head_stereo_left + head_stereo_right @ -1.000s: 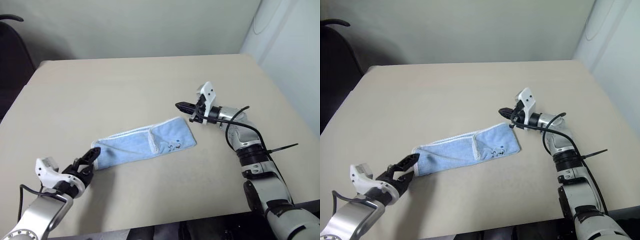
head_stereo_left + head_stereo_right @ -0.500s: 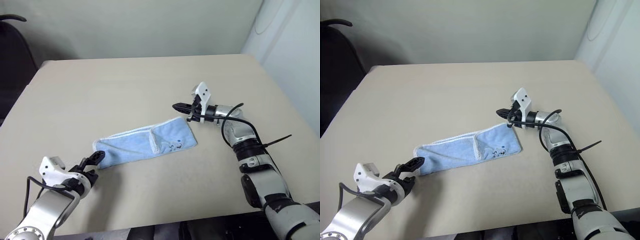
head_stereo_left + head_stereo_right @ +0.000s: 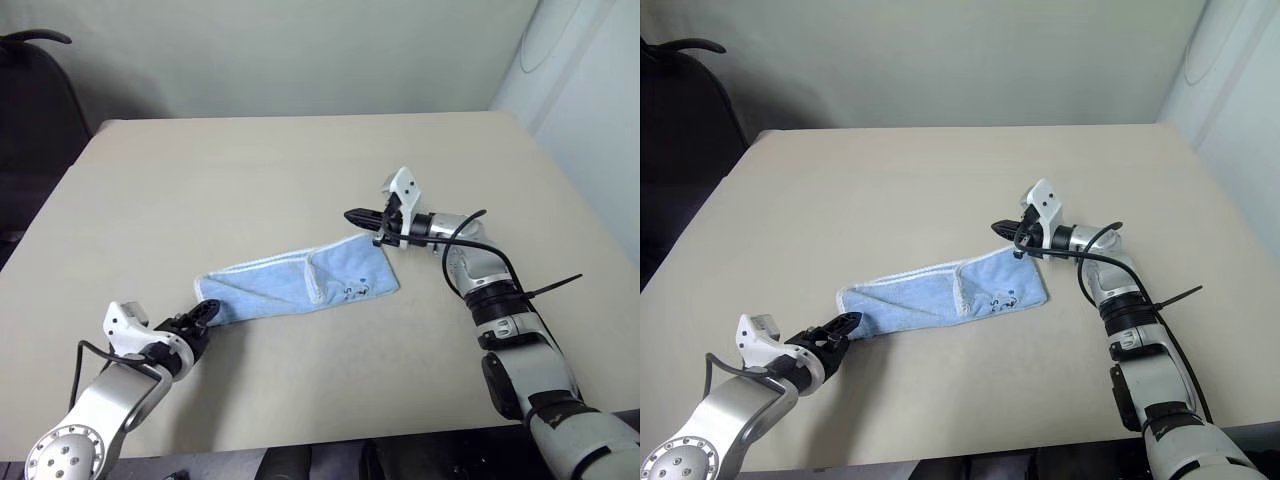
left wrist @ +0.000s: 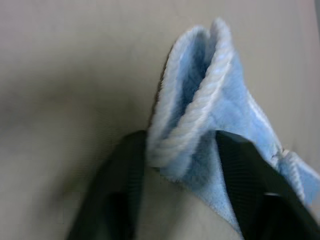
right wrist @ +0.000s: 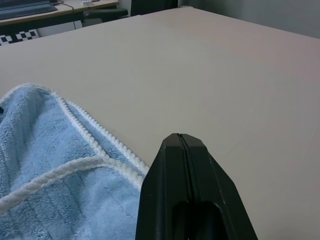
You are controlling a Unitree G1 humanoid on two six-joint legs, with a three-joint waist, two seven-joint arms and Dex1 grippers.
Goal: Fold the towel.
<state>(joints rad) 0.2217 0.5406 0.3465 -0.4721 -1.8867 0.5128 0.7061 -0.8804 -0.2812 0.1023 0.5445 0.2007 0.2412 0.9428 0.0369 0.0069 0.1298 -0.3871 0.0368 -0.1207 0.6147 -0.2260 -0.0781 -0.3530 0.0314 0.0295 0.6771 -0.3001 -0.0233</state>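
Straddling the near-left end of the towel (image 3: 300, 285), the left gripper (image 3: 204, 312) is caught with its two black fingers (image 4: 125, 190) set either side of the white-stitched edge, the doubled hem bunched up between them. Contact on both faces cannot be confirmed in the left wrist view, so whether the cloth is truly pinched or merely bracketed cannot be told. The towel itself is laid as a long, already doubled strip across the middle of the beige table (image 3: 300, 170), its wider end with the small dark logo turned toward the right arm.

The chief risk is judged to be a shallow bite: only the rolled edging may be taken, and it could be pulled free once the end is lifted. A single layer might also be caught, so that the strip would be peeled open rather than folded over. If the end is dragged instead of raised, the whole cloth could be slid along the smooth tabletop.

The right gripper (image 3: 362, 216) is held just above the towel's far corner, fingers pressed fully together, with nothing gripped.
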